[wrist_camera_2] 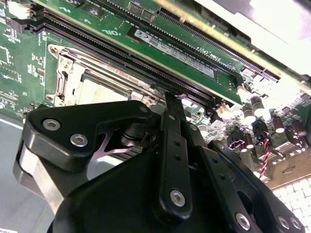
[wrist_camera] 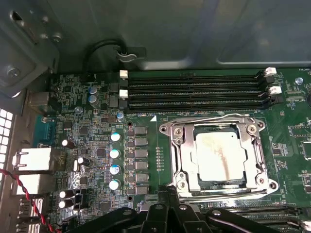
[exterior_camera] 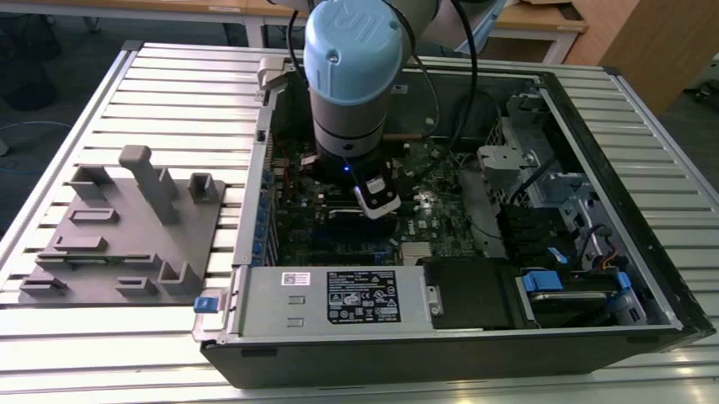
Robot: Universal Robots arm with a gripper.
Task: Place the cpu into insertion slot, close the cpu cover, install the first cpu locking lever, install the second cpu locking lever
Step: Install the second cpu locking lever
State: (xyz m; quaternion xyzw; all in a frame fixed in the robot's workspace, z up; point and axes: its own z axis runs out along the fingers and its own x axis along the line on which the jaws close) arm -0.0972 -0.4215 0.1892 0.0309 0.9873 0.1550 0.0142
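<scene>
One cpu [wrist_camera: 216,156] lies flat in the one slot [wrist_camera: 219,154], its pale face stained brownish, and one cover [wrist_camera: 262,160] is folded down around it as a silvery frame. The pincer [wrist_camera: 163,194] hangs just beside the socket's near edge; it is fully shut, and nothing shows in its grip. Four long black memory slots [wrist_camera: 194,90] run beside the socket's far side, and four silver capacitors [wrist_camera: 115,160] stand in a row near it on the green board [wrist_camera: 97,145]. In the exterior view the arm [exterior_camera: 350,76] reaches down into the open case [exterior_camera: 629,210], with one white-labelled power supply [exterior_camera: 337,299] nearest. The case rests on a slatted counter [exterior_camera: 180,93], beside a grey fixture [exterior_camera: 124,227] to the exterior view's left.
</scene>
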